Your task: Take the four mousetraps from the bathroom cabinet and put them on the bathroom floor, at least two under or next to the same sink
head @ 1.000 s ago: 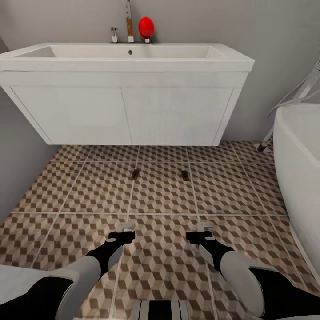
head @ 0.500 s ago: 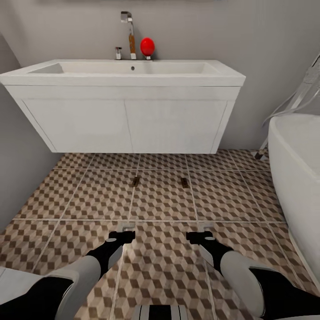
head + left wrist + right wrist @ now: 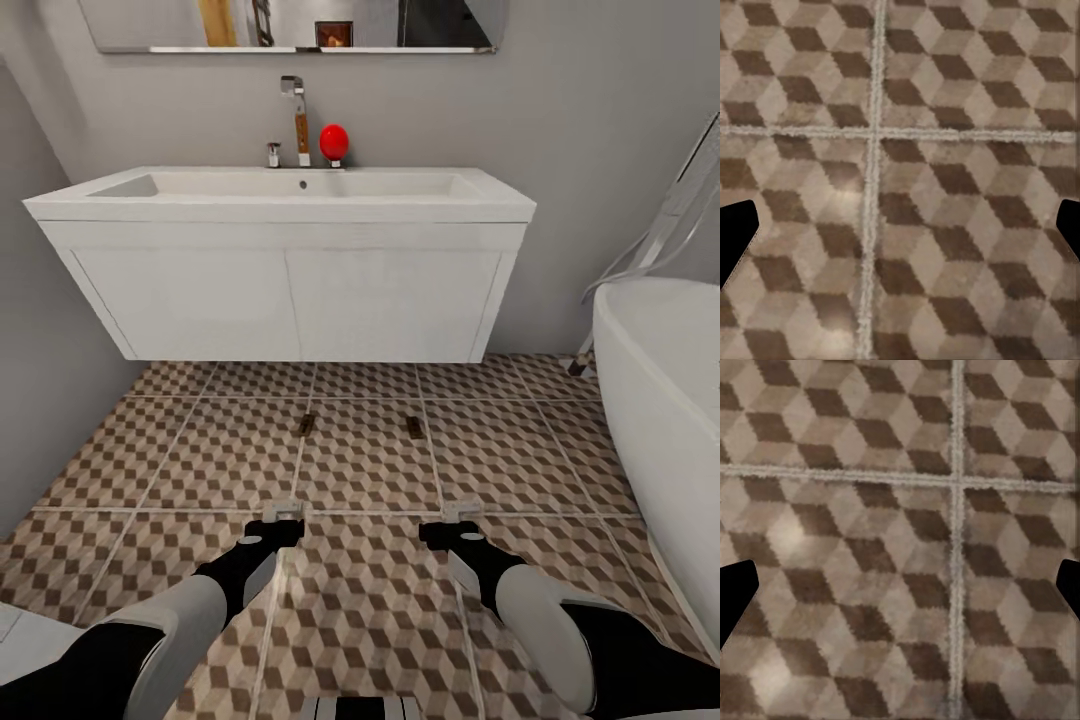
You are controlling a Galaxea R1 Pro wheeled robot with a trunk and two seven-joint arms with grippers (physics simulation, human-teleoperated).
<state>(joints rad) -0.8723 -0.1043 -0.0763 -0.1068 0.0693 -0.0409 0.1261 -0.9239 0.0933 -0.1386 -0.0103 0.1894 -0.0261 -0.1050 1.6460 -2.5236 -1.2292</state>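
Observation:
Two mousetraps lie flat on the bathroom floor (image 3: 360,460) just in front of the bathroom sink (image 3: 290,195): one mousetrap (image 3: 306,424) to the left, the other mousetrap (image 3: 414,426) to the right. The sink's white vanity (image 3: 290,290) hangs above the tiles behind them. My left gripper (image 3: 283,512) and right gripper (image 3: 460,510) hover low over the tiles, nearer to me than the traps. In both wrist views the left gripper (image 3: 900,232) and right gripper (image 3: 900,592) are open over bare patterned tile with nothing between the fingers. The cabinet is in view.
A white bathtub (image 3: 665,400) runs along the right side. A grey wall (image 3: 40,400) closes in on the left. A chrome tap (image 3: 295,110) and a red round object (image 3: 334,141) stand behind the basin, below a mirror (image 3: 290,25).
The camera has tilted up or drawn back: the sink sits lower in the picture and the mirror has come into view. Both arms and the two mousetraps keep their places.

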